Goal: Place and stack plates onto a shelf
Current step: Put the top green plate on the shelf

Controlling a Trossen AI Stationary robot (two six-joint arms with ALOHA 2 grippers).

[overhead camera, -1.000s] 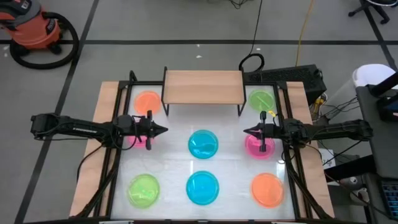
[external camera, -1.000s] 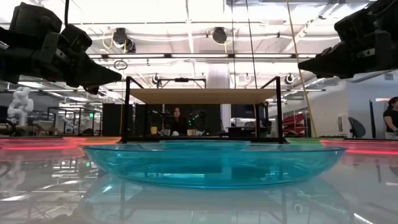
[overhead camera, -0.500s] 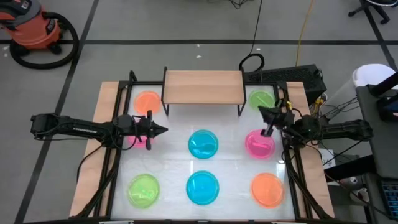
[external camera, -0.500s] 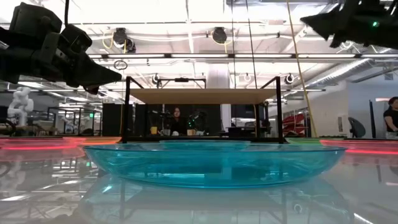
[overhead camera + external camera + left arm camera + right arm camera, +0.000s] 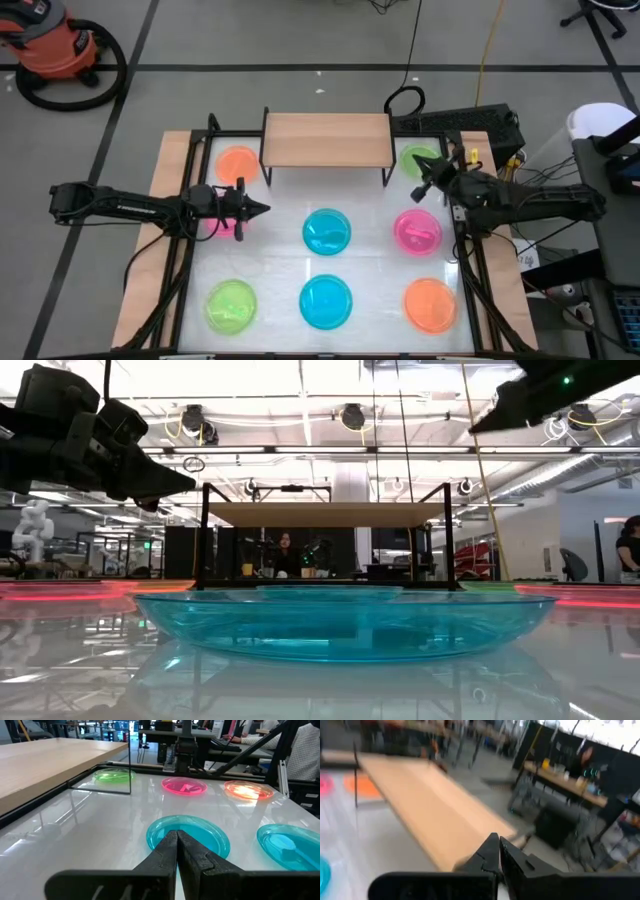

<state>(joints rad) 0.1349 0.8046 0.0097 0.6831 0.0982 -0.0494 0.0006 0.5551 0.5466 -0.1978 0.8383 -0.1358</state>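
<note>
Black left gripper [image 5: 262,209] over pink plate [image 5: 215,224], fingers pressed together, holding nothing. Wooden shelf [image 5: 326,139] at back centre, bare on top. Blue plates [image 5: 327,231] in middle. Right gripper [image 5: 420,189] closed and empty, beside green plate [image 5: 417,160].

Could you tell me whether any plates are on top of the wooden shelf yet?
No. The shelf top is bare in the high view, with no plates on it. The board hides the table under it there; the low view shows no plate beneath. Both grippers are empty.
</note>
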